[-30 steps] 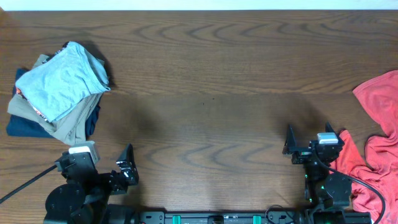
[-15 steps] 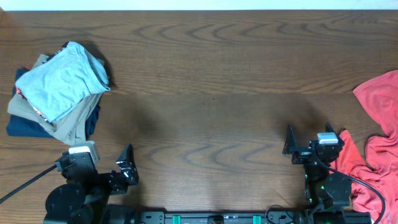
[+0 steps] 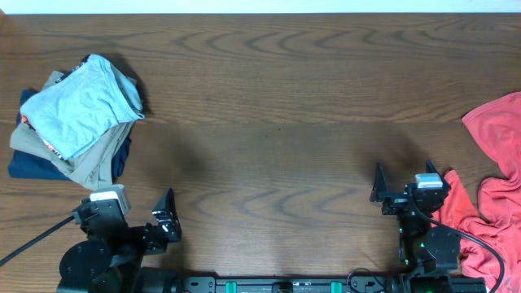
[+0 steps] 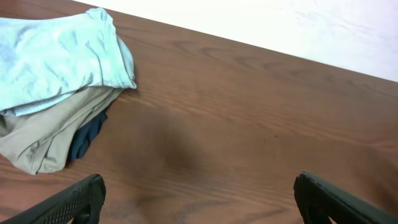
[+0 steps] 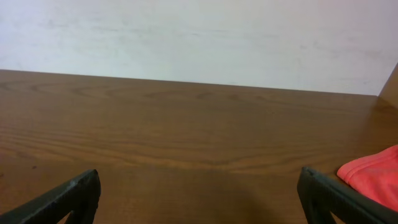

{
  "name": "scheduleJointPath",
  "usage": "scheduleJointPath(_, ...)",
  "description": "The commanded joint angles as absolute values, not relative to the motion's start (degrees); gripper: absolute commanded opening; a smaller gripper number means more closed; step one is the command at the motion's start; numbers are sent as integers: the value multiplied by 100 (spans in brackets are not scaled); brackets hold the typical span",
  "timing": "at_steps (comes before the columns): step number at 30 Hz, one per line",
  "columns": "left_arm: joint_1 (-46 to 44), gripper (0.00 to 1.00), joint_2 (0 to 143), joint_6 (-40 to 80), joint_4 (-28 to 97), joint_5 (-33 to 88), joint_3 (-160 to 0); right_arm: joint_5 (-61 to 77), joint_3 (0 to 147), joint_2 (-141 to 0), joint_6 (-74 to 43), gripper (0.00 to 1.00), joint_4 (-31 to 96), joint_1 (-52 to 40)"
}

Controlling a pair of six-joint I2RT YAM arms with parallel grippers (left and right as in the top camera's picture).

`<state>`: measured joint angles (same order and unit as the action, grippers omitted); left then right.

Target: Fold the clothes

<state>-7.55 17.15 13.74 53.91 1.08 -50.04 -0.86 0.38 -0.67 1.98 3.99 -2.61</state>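
Note:
A pale blue-grey T-shirt lies folded on top of a small pile of clothes at the table's left. A tan garment and a navy one lie under it. The left wrist view shows the same pile at upper left. A coral-red garment lies crumpled at the right edge; its corner shows in the right wrist view. My left gripper stands open over bare wood near the front left. My right gripper stands open near the front right, just left of the red garment. Neither touches any cloth.
The brown wooden table runs from the pile to the red garment. A pale wall stands behind its far edge. The arm bases and a black cable sit along the front edge.

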Motion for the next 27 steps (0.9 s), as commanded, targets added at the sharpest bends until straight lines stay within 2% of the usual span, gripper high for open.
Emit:
scheduleJointPath(1, -757, 98, 1708, 1424, 5485, 56, -4969, -60, 32, -27, 266, 99, 419, -307)
scheduleJointPath(9, -757, 98, 1695, 1251, 5481, 36, -4724, -60, 32, -27, 266, 99, 421, -307)
scheduleJointPath(27, -757, 98, 137, 1210, 2602, 36, -1957, -60, 32, -27, 266, 99, 421, -307)
